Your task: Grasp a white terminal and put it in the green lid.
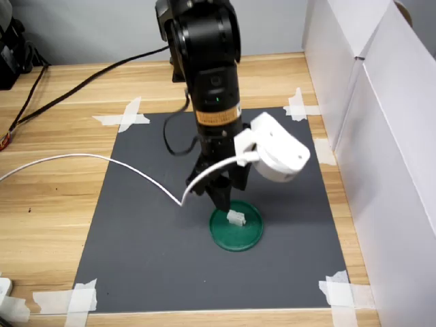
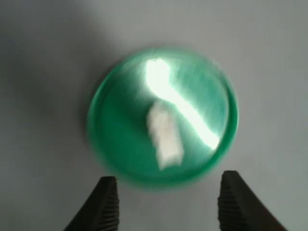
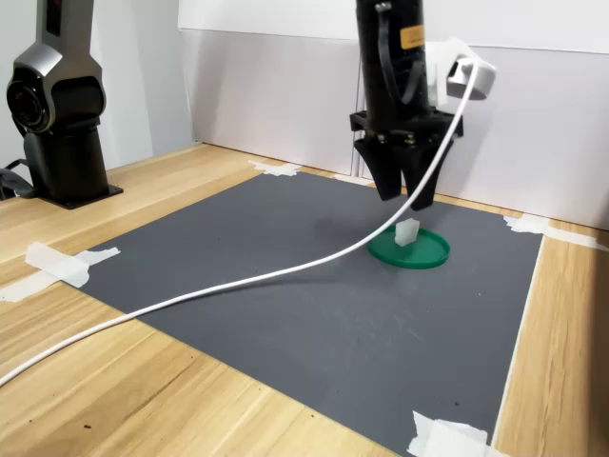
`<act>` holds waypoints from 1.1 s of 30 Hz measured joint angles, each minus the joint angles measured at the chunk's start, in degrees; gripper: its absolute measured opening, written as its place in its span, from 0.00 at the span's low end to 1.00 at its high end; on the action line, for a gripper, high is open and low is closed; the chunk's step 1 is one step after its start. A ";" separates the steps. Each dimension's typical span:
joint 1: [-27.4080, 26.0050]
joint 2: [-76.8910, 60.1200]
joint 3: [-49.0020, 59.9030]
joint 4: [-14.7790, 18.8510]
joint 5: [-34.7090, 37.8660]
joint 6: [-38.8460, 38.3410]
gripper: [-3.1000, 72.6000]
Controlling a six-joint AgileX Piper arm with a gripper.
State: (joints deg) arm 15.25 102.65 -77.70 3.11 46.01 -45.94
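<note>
Directly below the gripper (image 3: 404, 202), whose jaws stand apart and hold nothing, the white terminal (image 3: 407, 232) sits on the green lid (image 3: 433, 255), a tiny block that looks light, rigid and best pinched across its flat sides if regrasped.

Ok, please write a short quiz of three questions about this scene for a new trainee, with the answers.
1. True or false: the white terminal lies inside the green lid.
2. In the wrist view, is the end effector (a) shut on the terminal, (b) open with nothing between its fingers, or (c) out of view?
3. What does the lid rest on?

Key:
1. True.
2. b; the fingers stand apart, above the lid.
3. The dark grey mat, taped at its corners to the wooden table.
</note>
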 joint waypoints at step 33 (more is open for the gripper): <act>-4.91 -74.55 54.00 7.92 -31.39 22.52 0.02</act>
State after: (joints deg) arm 10.34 28.10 -23.70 11.03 14.62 -23.41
